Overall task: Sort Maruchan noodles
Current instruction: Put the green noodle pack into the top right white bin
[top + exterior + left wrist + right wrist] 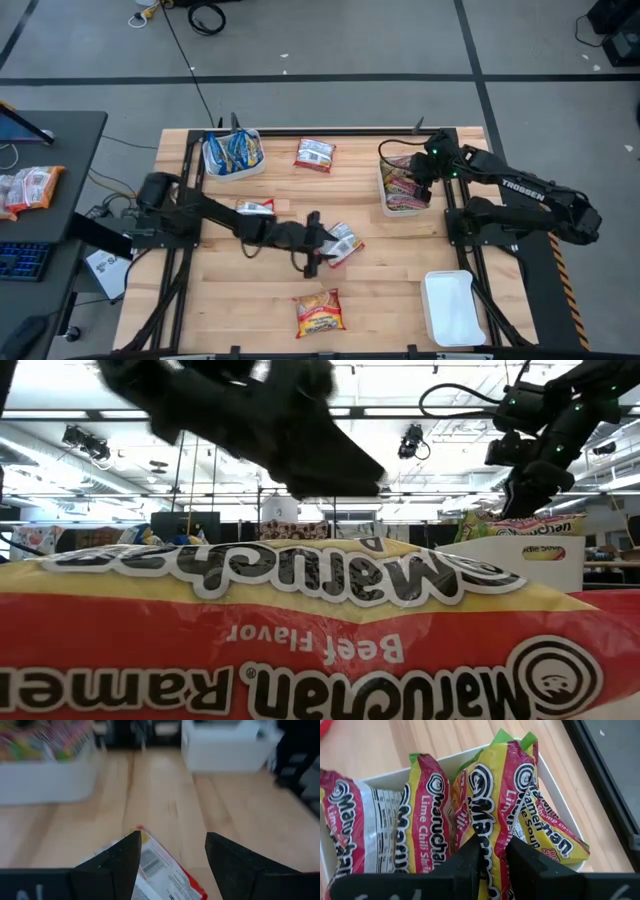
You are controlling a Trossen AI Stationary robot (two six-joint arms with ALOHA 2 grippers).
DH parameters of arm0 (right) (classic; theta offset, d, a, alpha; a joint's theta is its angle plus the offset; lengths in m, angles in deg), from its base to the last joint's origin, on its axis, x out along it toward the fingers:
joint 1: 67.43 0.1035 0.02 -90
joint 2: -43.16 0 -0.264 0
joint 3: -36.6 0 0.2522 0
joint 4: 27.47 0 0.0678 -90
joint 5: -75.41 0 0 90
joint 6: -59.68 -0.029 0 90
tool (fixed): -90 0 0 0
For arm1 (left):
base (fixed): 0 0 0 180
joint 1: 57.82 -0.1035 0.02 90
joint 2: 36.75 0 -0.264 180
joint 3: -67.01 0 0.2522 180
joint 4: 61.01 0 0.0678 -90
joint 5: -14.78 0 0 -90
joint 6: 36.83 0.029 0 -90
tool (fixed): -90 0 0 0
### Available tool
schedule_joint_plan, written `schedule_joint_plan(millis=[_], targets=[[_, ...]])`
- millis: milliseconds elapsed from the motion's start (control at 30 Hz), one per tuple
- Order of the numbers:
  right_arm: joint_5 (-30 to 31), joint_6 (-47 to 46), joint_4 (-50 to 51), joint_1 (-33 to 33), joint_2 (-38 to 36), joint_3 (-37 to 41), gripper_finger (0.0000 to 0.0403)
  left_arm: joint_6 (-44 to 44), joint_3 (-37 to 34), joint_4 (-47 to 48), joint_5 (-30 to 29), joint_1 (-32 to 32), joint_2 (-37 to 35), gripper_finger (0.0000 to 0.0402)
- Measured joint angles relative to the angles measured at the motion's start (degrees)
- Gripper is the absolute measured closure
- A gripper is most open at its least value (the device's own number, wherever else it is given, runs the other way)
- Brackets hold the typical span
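My left claw (318, 255) hangs with fingers (117, 865) spread wide over a red-and-white Maruchan packet (160, 870) lying flat on the desk (400, 290), its edge between them and nothing gripped. I judge it light, crinkly, slippery and brittle inside, best pinched at an edge seam. My right claw (492, 862) is nearly closed around a lime chili packet (490, 820) standing in the white tray (555, 805).
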Motion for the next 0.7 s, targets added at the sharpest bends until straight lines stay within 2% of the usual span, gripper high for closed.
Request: schedule_joint_plan(millis=[133, 267, 333, 500, 700], targets=[[0.77, 0.33, 2.29, 0.64, 1.47, -1.42, 0.0316, -0.87, -11.37, -16.37, -1.06, -0.29, -5.43, 0.0175], [0.69, 1.32, 2.54, 1.21, 4.34, -1.87, 0.0316, -4.13, -20.99, -36.74, -0.23, -1.49, -6.33, 0.0175], [0.57, 1.79, 2.5, 1.22, 6.07, -1.83, 0.0316, -6.39, -23.15, -42.18, -0.17, -2.11, -5.94, 0.0175], [0.31, 2.35, 2.3, 1.76, 9.62, -1.71, 0.0316, -4.62, -20.23, -40.19, -1.26, -2.2, -5.78, 0.0175], [-0.41, 0.6, 0.24, 2.9, 10.23, -1.69, 0.0316, 0.24, -10.33, -28.03, -1.48, -2.77, -5.78, 0.0175]])
